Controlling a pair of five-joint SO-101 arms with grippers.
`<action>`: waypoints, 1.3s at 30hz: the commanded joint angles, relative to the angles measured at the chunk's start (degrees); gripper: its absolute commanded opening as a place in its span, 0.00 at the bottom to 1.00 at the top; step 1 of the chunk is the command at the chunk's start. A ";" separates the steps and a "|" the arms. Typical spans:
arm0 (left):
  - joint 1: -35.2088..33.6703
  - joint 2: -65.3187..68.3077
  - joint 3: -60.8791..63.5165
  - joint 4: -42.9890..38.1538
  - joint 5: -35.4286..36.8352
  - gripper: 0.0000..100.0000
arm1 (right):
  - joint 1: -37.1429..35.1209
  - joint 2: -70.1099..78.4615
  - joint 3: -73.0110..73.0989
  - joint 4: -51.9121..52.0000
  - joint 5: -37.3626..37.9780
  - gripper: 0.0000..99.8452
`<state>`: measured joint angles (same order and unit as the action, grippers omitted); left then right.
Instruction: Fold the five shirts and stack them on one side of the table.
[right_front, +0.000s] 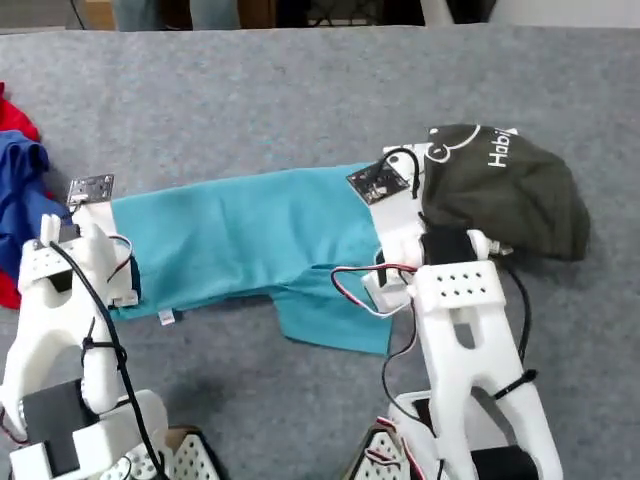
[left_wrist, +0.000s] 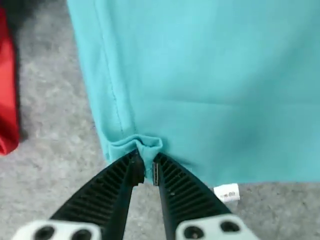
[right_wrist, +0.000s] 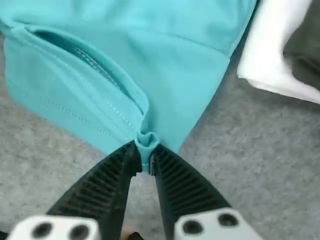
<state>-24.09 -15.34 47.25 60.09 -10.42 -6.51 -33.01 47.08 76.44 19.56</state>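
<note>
A teal shirt (right_front: 250, 235) lies spread across the middle of the grey table, with one flap hanging toward the front edge. My left gripper (left_wrist: 145, 167) is shut on a bunched fold at the shirt's left edge, and in the high view it (right_front: 128, 288) sits at that same edge. My right gripper (right_wrist: 145, 157) is shut on a pinched fold of the teal shirt (right_wrist: 125, 60) at its right side, near a seam. Seen from above, the right gripper (right_front: 385, 272) sits beside the dark shirt. A small white tag (left_wrist: 227, 192) shows at the hem.
A dark olive shirt (right_front: 510, 190) with white print lies in a heap at the right, with white cloth (right_wrist: 280, 50) under its edge. Red (right_front: 12, 120) and blue (right_front: 20, 185) shirts lie at the far left edge. Grey carpet-like table surface (right_front: 300, 90) stretches behind.
</note>
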 joint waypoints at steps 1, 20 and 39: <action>0.31 -1.49 0.22 -2.55 0.00 0.03 | 1.05 -1.80 0.40 0.70 1.85 0.01; -4.79 -1.67 -1.27 -1.85 3.16 0.25 | 1.05 -1.89 4.26 2.02 2.11 0.18; 1.54 1.41 -27.47 9.67 15.82 0.03 | -11.08 16.31 -12.53 -12.31 -13.98 0.01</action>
<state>-28.57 -14.90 21.49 74.24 2.42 -14.24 -23.69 37.85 70.64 8.48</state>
